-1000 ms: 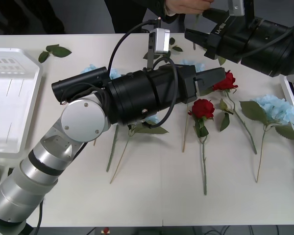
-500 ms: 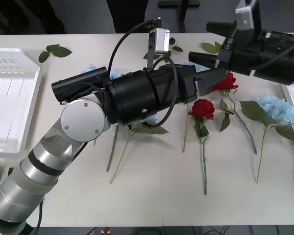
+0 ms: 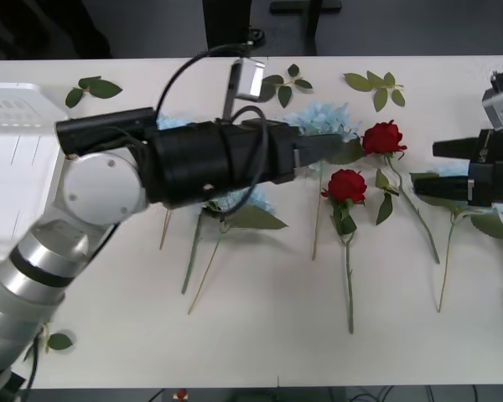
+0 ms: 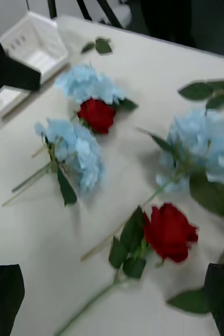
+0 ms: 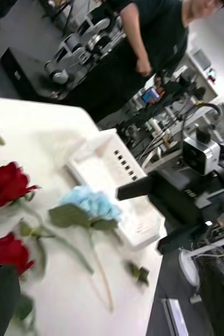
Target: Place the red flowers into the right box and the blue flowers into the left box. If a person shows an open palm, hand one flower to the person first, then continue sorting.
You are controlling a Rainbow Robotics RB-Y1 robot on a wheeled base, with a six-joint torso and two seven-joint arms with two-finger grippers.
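- We see the table spread with loose flowers and green leaf sprigs.
- Our left arm reaches across the middle of the table, and its left gripper hangs over the flowers near the far side with its two black fingers wide apart, holding nothing, as the left wrist view's corners show.
- The left box sits on the table's left edge; we see no flower in the part that shows.
- The right box lies at the table's right end, beyond a blue flower, and in the left wrist view we see no flowers on its floor.
- The right gripper hovers at the right edge above a blue flower, its fingers spread wide and empty.
- The blue flowers lie partly under the left arm and beside the right gripper.
- Two red flowers lie side by side between the grippers, stems pointing toward us.
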